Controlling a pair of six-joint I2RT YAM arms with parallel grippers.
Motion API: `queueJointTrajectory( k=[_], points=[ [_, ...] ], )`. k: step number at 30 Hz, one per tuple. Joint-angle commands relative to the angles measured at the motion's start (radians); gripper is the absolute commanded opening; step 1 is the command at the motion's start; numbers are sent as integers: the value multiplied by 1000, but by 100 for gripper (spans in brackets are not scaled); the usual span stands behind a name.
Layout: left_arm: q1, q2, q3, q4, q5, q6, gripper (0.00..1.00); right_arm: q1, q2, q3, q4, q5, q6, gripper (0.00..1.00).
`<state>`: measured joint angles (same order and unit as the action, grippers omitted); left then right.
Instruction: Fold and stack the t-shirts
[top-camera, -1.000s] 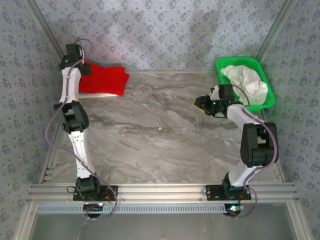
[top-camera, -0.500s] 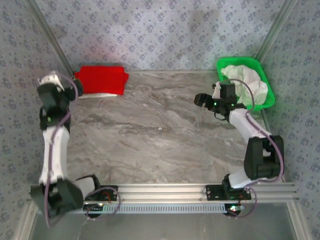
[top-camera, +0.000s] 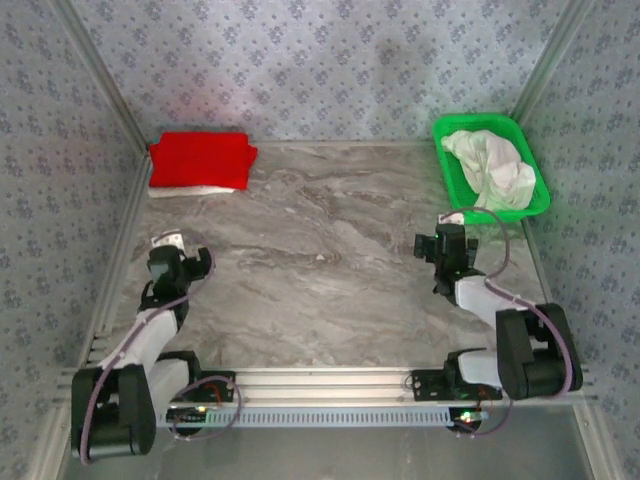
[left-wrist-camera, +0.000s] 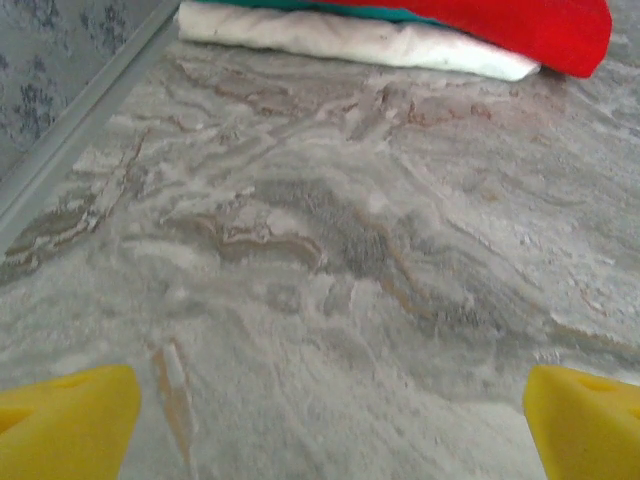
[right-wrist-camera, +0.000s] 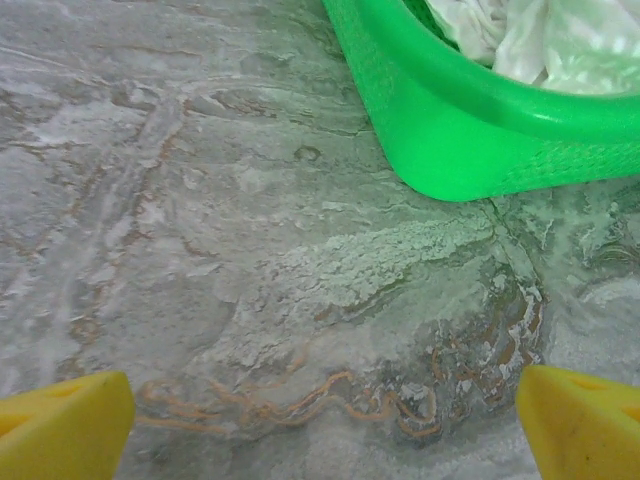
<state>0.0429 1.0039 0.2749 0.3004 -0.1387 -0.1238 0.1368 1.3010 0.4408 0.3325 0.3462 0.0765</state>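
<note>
Left arm (top-camera: 150, 325) and right arm (top-camera: 480, 295) have withdrawn, jaws apart and empty, leaving the red t-shirt (top-camera: 200, 158) stacked while white t-shirts (top-camera: 495, 165) wait in the basket (top-camera: 443, 150).

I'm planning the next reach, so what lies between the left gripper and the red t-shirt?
Only bare marble tabletop lies between the left gripper and the red t-shirt, as the left wrist view shows.
</note>
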Motion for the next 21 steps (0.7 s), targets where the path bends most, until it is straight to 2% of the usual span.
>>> queueJointTrajectory(
  k=[1, 4, 7, 9, 12, 14, 16, 18, 20, 21],
  points=[
    [-3, 69, -29, 271, 5, 61, 98, -23, 42, -4, 184, 20, -60, 100],
    [2, 173, -60, 497, 26, 88, 98, -44, 79, -55, 383, -29, -127, 100],
    [4, 290, -54, 652, 115, 77, 98, -108, 124, -60, 425, -133, -102, 100],
    [-14, 370, -41, 708, 120, 95, 98, -134, 159, -84, 499, -182, -88, 100],
    [-21, 489, -72, 868, 129, 103, 98, -142, 229, -169, 722, -264, -115, 100],
    [-21, 559, -102, 1005, 160, 114, 98, -123, 208, -200, 745, -296, -152, 100],
    [-22, 529, -93, 949, 151, 112, 98, -132, 217, -145, 657, -302, -140, 100],
    [-19, 518, -13, 793, 171, 116, 98, -167, 222, -35, 443, -333, -92, 100],
    [-25, 524, 117, 552, 198, 140, 98, -192, 226, -69, 527, -326, -75, 100],
    [-14, 529, 133, 519, 179, 114, 98, -182, 220, -61, 501, -312, -81, 100]
  ],
)
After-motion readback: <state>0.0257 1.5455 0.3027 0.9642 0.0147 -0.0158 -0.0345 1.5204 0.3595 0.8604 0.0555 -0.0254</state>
